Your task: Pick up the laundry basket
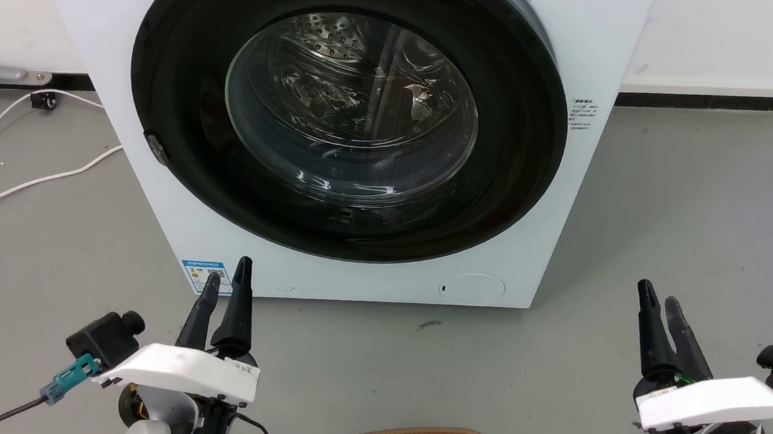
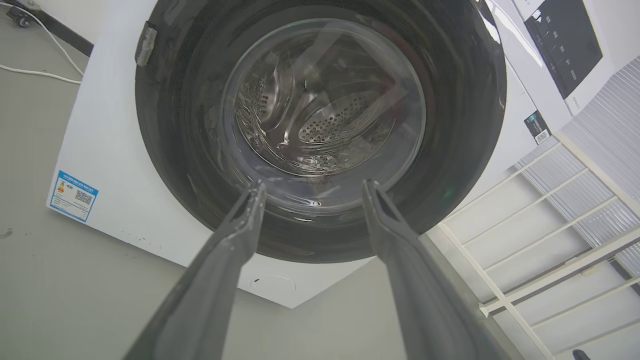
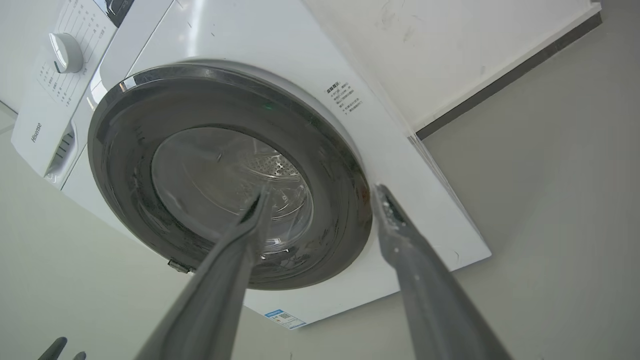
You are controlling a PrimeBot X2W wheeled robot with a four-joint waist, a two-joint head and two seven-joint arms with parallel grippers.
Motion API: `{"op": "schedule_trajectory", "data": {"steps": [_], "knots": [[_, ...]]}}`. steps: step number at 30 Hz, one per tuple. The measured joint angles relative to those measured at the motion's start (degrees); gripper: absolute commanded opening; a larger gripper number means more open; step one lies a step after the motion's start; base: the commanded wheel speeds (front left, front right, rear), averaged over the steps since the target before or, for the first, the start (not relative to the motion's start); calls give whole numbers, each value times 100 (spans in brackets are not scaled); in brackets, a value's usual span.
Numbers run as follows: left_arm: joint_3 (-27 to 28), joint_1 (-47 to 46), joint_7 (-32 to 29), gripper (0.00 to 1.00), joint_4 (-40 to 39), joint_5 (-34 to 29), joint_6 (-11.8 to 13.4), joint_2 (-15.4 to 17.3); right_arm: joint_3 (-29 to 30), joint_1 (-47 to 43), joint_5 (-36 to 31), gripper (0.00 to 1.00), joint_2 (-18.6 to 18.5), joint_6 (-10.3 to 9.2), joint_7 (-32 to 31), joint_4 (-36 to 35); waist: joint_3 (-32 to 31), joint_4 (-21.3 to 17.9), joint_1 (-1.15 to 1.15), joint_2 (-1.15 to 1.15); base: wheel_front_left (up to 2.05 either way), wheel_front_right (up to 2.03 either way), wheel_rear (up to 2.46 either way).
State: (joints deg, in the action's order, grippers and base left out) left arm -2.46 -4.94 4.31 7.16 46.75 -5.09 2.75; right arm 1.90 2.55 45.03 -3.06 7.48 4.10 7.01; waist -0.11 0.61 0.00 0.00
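A beige laundry basket [image 1: 415,433] with a brown braided rim sits on the grey floor [image 1: 690,226] at the near edge of the scene, in front of a white washing machine [image 1: 559,206]. The left claw [image 1: 229,269] and right claw [image 1: 658,292] hang well apart on either side of it. Both are released and hold nothing, fingers parted and pointing toward the washer. That wide stance looks set for a two-sided lift by the basket's ends, though neither claw touches it yet. Too little of the basket shows to tell what it holds. Behind the machine's closed round door [image 1: 349,109], the steel drum [image 1: 341,76] appears empty. White cables [image 1: 31,182] trail across the far left floor.
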Motion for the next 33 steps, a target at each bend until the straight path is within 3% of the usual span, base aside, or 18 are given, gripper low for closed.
{"op": "schedule_trajectory", "data": {"steps": [33], "knots": [[-364, -19, 554, 100, 158, -2388, 259, 33, -132, -81, -2662, 100, 4, 1, 126, -22, 2, 50, 0, 0, 0, 0, 0]]}}
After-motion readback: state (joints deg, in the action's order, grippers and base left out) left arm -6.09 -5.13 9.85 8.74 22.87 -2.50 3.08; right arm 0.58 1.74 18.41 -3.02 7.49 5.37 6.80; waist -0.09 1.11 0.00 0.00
